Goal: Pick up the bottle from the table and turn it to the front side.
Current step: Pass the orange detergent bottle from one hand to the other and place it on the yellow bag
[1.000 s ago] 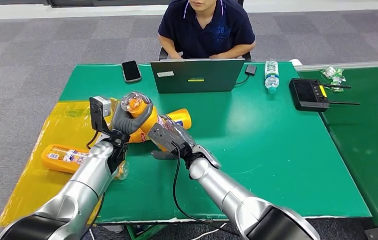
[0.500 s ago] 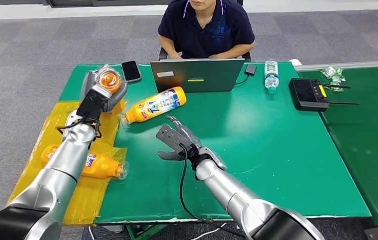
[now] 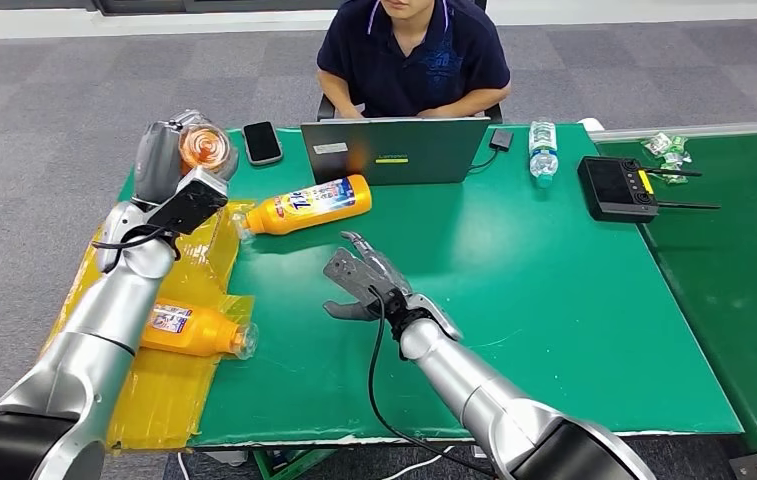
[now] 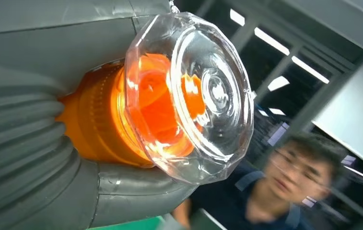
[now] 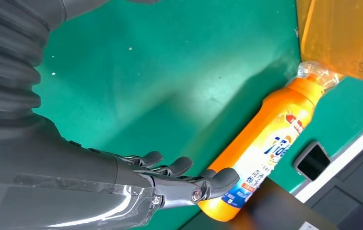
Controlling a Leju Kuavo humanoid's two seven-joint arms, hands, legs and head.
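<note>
— Where did we see the left hand (image 3: 167, 152)?

— Up at ten o'clock over the far-left corner of the green surface (image 3: 554, 300). It gripped an orange bottle (image 3: 201, 146), whose clear faceted cap (image 4: 193, 96) pointed toward our head camera. In the left wrist view the grey fingers (image 4: 122, 191) wrapped the orange neck just behind that cap.

— And the right hand (image 3: 362, 285)?

— It hung near the middle of the surface, fingers spread wide and holding nothing, apart from every bottle.

— Where were the other bottles?

— A second orange bottle (image 3: 306, 203) lay on its side at twelve o'clock from the right hand, label up, cap toward the yellow sheet (image 3: 169, 390), just in front of the laptop (image 3: 396, 150). A third bottle (image 3: 194, 331) lay on that sheet at nine o'clock.

— Anything else?

— We noted a phone (image 3: 262, 142) beside the laptop, a water bottle (image 3: 544, 150) at one o'clock, a black controller (image 3: 617, 188) beyond it, and a person (image 3: 412, 55) seated behind the laptop.
</note>
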